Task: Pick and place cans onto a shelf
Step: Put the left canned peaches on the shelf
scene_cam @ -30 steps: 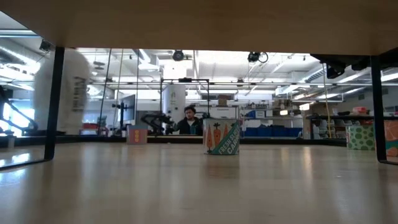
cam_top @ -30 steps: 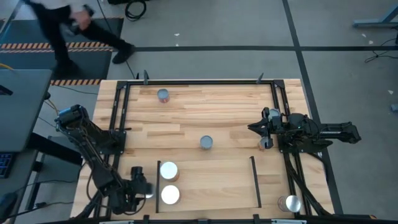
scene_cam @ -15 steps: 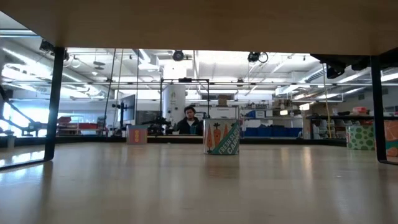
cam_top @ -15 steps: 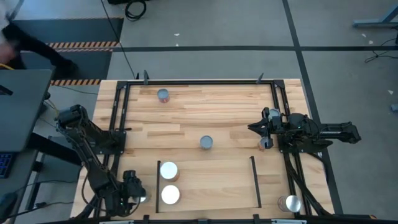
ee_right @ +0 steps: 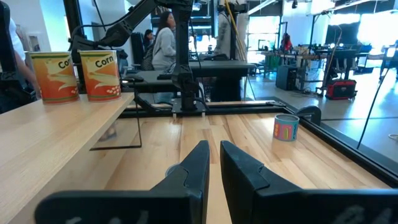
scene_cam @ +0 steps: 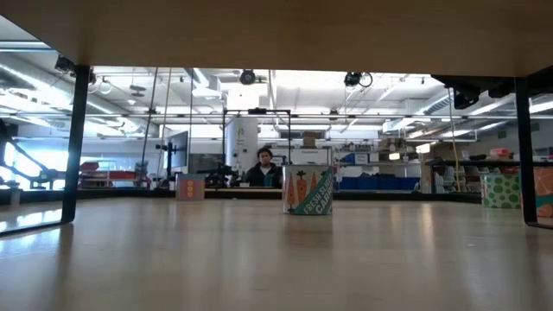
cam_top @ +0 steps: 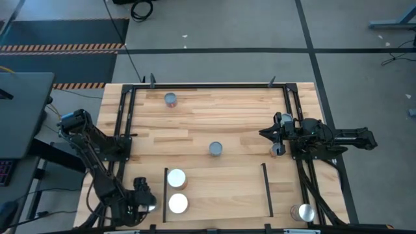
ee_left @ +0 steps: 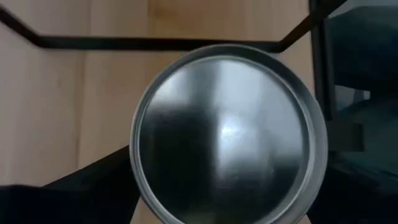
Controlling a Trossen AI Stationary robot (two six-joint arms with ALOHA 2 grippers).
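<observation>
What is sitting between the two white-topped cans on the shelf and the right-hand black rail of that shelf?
Nothing: in the high view only bare pale wood runs from the white-topped cans across the shelf to the right rail.

The left gripper (cam_top: 144,200) has shifted at the table's near-left corner, outside the shelf's left black rail (cam_top: 163,194), and its fingers have spread wider. The white blur formerly at the low view's left is gone. The person walking beyond the table (high view) has left.
</observation>
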